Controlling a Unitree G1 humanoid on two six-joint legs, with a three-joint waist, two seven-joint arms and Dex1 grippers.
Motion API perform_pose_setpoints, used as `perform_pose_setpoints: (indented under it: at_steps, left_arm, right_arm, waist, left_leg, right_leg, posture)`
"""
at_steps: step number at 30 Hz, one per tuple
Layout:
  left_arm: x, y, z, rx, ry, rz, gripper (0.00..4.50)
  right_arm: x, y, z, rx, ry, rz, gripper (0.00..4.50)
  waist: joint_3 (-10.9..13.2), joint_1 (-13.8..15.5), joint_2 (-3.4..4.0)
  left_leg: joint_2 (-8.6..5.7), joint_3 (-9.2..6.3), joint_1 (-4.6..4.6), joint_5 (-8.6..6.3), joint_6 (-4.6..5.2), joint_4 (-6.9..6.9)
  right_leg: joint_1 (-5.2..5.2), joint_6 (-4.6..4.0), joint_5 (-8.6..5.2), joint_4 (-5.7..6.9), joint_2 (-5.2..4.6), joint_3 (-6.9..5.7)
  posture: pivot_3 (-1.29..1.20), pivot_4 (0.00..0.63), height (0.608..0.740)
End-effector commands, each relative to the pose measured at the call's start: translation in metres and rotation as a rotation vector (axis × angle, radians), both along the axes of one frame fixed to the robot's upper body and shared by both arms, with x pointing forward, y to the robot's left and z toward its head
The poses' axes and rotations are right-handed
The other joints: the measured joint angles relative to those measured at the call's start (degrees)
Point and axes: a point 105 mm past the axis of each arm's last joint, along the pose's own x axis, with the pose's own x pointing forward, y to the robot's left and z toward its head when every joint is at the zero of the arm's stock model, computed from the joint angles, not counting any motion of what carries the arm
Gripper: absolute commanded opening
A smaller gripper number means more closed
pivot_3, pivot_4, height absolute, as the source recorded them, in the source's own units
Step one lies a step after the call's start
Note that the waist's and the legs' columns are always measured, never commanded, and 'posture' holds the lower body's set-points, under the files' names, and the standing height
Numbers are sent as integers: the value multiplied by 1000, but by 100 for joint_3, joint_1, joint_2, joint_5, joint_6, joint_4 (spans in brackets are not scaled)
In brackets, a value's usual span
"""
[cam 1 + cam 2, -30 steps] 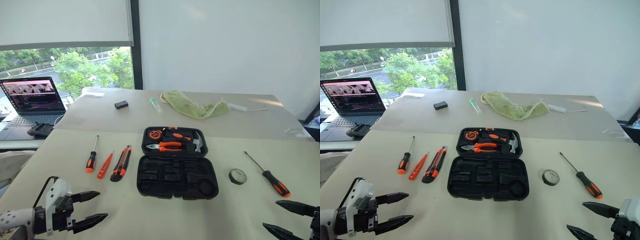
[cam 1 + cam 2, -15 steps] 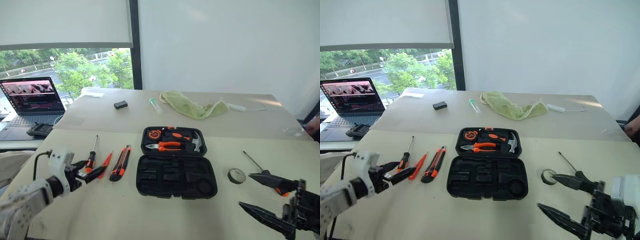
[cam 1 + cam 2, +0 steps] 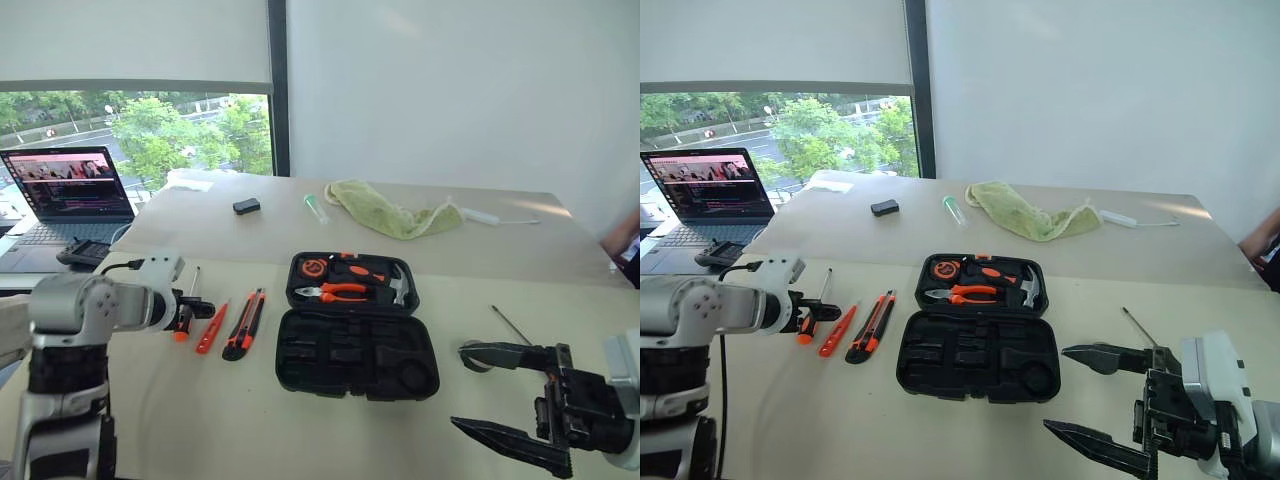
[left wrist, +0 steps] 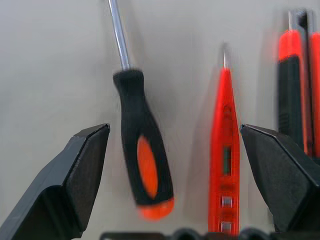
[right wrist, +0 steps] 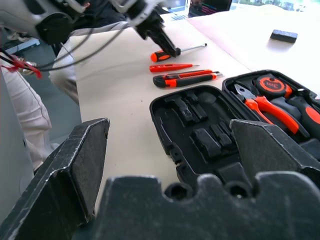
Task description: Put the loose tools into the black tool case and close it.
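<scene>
Tools lie loose on the worktop: left gripper (image 4: pixel 175 150), fingers spread, hangs over an orange-and-black screwdriver (image 4: pixel 142 160) and the orange tester screwdriver (image 4: pixel 223 150), utility knife (image 3: pixel 243 325) just beside them, toward the left edge; black tool case (image 3: pixel 356 340) lies open mid-table; right gripper (image 3: pixel 500 400), also spread and empty, hovers near the right edge, where another screwdriver's shaft (image 3: pixel 511 324) shows.

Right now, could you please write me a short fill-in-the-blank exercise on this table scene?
1. The black tool case lies ____.
2. The left tool hangs over a screwdriver and the all-orange ____.
3. Both tools, including the right tool, are ____.

Missing words: open; tester screwdriver; open
</scene>
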Motion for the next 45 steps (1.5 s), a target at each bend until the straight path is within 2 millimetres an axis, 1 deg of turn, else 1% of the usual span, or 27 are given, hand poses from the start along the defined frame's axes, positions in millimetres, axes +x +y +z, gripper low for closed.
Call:
perform_pose_setpoints:
  at_steps: [1, 2, 3, 4, 7, 8, 11, 12, 13, 14, 16, 18, 19, 20, 21, 22, 23, 24, 27, 29, 31, 34, 37, 38, 41, 45]
  left_arm:
    - [10, 4, 0, 70, 32, 73, 4488]
    - [13, 7, -1, 75, 41, 111, 4238]
    - [17, 5, -2, 53, 45, 127, 3947]
    - [19, 4, -4, 50, 49, 131, 3845]
    - [23, -1, -10, 38, 57, 111, 2660]
    - [24, -2, -11, 35, 57, 105, 2380]
    - [22, 6, -12, 35, 45, 121, 1386]
    - [23, 13, -9, 45, 13, 133, 1029]
    - [27, 15, -2, 3, -50, 117, 631]
    - [30, 15, 8, -51, -105, 97, 417]
    - [35, 17, 22, -99, -185, 73, 402]
    - [38, -16, 58, -288, -335, -183, 402]
    - [32, -39, 79, -377, -387, -353, 402]
    - [25, -53, 93, -432, -409, -468, 402]
    - [2, -87, 106, -428, -396, -744, 402]
    - [-20, -111, 104, -392, -347, -971, 402]
    - [-34, -123, 94, -301, -299, -1135, 402]
    - [-40, -131, 82, -220, -264, -1250, 402]
    - [-31, -144, 62, -57, -214, -1387, 402]
    - [-24, -160, 53, 28, -190, -1482, 402]
    - [-17, -172, 46, 106, -172, -1549, 402]
    - [-7, -186, 37, 200, -144, -1623, 402]
    - [2, -195, 30, 233, -134, -1646, 402]
    - [4, -199, 28, 248, -136, -1659, 402]
    - [8, -215, 23, 248, -136, -1674, 402]
    - [13, -224, 16, 266, -117, -1669, 402]
  right_arm:
    - [-5, 6, 4, 3, -31, -13, 4500]
    - [-7, 6, 3, 3, -30, -19, 4500]
    - [-8, 6, 3, 2, -31, -26, 4500]
    - [-9, 6, 3, 1, -31, -35, 4500]
    - [-11, 6, 3, 0, -34, -53, 4500]
    - [-11, 6, 3, -3, -35, -56, 4500]
    - [-12, 4, 2, -12, -32, -67, 4500]
    - [-12, 3, 1, -10, -31, -77, 4500]
    - [-11, 2, -1, -4, -31, -94, 4500]
    - [-10, 2, -3, 2, -32, -110, 4500]
    - [-9, 0, -4, 9, -34, -132, 4500]
    - [-8, -2, -7, 24, -39, -181, 4500]
    - [-9, -4, -9, 29, -38, -206, 4500]
    - [-9, -5, -11, 31, -37, -221, 4500]
    - [-12, -7, -15, 15, -25, -239, 4500]
    - [-13, -8, -19, -2, -14, -257, 4500]
    - [-14, -10, -23, -20, -3, -271, 4500]
    - [-15, -13, -25, -29, 0, -279, 4500]
    - [-13, -22, -26, -32, -8, -313, 4500]
    - [-16, -29, -28, -50, -5, -323, 4500]
    - [-18, -32, -27, -57, -6, -330, 4500]
    - [-20, -37, -24, -50, -25, -359, 4500]
    - [-24, -38, -21, -43, -40, -374, 4500]
    - [-25, -38, -20, -38, -47, -379, 4500]
    - [-26, -35, -16, -8, -71, -389, 4500]
    - [-26, -31, -15, -1, -83, -397, 4500]
  waist:
    - [0, -7, 0]
    - [0, 3, 0]
    - [0, 6, -1]
    - [0, 9, -2]
    - [-1, 41, -2]
    - [-1, 42, -1]
    - [-1, 48, -1]
    - [-1, 46, -1]
    - [-2, 44, 0]
    - [-2, 44, 1]
    - [-1, 44, -1]
    - [2, 47, -8]
    - [3, 64, -10]
    - [3, 75, -10]
    - [5, 88, -13]
    - [7, 93, -17]
    - [7, 94, -17]
    - [4, 82, -11]
    - [-31, 51, 53]
    - [-27, 58, 53]
    - [-19, 58, 39]
    - [-18, 61, 36]
    - [-19, 43, 39]
    - [-20, 43, 40]
    - [-20, 50, 40]
    - [-19, 43, 40]
  left_leg:
    - [0, 0, 0, 0, 0, -1]
    - [0, 0, -1, 0, -1, -1]
    - [-1, 0, -2, 0, -1, 1]
    - [-1, 0, -2, 0, -1, 1]
    - [0, 0, -2, 0, -1, 0]
    - [0, 0, 1, 0, -2, 0]
    - [3, 0, 2, 1, -5, -1]
    - [5, -1, 2, 1, -6, -1]
    - [6, -1, 3, 1, -6, -1]
    - [6, -1, 6, 1, -6, -4]
    - [8, -1, -3, 4, -10, -4]
    - [6, -3, -5, 4, -11, -3]
    - [6, -4, -12, 5, -13, -3]
    - [6, -8, -19, 7, -17, -2]
    - [4, -10, -22, 14, -29, -1]
    - [3, -11, -27, 21, -40, 1]
    - [1, -14, -46, 25, -49, 2]
    - [0, -16, -46, 25, -48, 3]
    - [-22, 21, -7, 10, -25, -4]
    - [-27, 44, -1, -17, 34, 3]
    - [-10, 44, -16, -15, 40, 34]
    - [1, 42, -22, -15, 41, 53]
    - [0, 45, -22, -20, 49, 53]
    - [0, 45, -22, -23, 53, 53]
    - [0, 44, -27, -26, 59, 53]
    - [-1, 43, -44, -31, 68, 64]
  right_leg:
    - [-1, 0, 0, 1, -1, 1]
    - [-1, 0, 0, 1, -3, 0]
    - [-1, 0, 0, 1, -5, 0]
    - [0, 0, 2, -1, -5, 0]
    - [-3, -1, 4, 1, -12, 1]
    - [-2, -1, 4, 2, -14, 2]
    - [-5, -6, 7, 5, -23, 3]
    - [-6, -8, 8, 5, -32, 4]
    - [-6, -9, 9, 5, -52, 2]
    - [-6, -9, 9, 7, -60, 2]
    - [-19, -12, 8, 12, -64, 1]
    - [-19, -13, 9, 12, -68, -1]
    - [-24, -13, 9, 11, -68, -4]
    - [-23, -14, 8, 8, -72, -8]
    - [-24, -14, 8, 3, -75, -14]
    - [-24, -14, 8, -2, -75, -17]
    - [-31, -14, 8, -10, -71, -17]
    - [-29, -14, 8, -11, -72, -19]
    - [2, -6, 2, -25, -57, -5]
    - [4, -28, -17, -20, -46, 10]
    - [3, -36, -18, -20, -2, 15]
    - [0, -32, -14, -15, 15, 18]
    - [-1, -17, -12, -15, 15, 25]
    - [0, 16, 0, -12, 15, 26]
    - [-5, 21, -3, -13, 14, 25]
    - [-15, 27, -3, -15, 10, 23]
  posture:
    - [0, 150, 740]
    - [0, 150, 740]
    - [0, 150, 740]
    - [0, 150, 740]
    - [0, 150, 740]
    - [0, 150, 740]
    - [0, 150, 740]
    - [0, 150, 740]
    - [0, 150, 740]
    - [0, 150, 740]
    - [0, 150, 740]
    - [0, 150, 740]
    - [0, 150, 740]
    - [0, 150, 740]
    - [0, 150, 740]
    - [0, 150, 740]
    - [0, 150, 740]
    - [0, 150, 740]
    - [0, 150, 740]
    - [0, 150, 740]
    - [0, 150, 740]
    - [0, 150, 740]
    - [0, 150, 740]
    - [0, 150, 740]
    - [0, 150, 740]
    - [0, 150, 740]
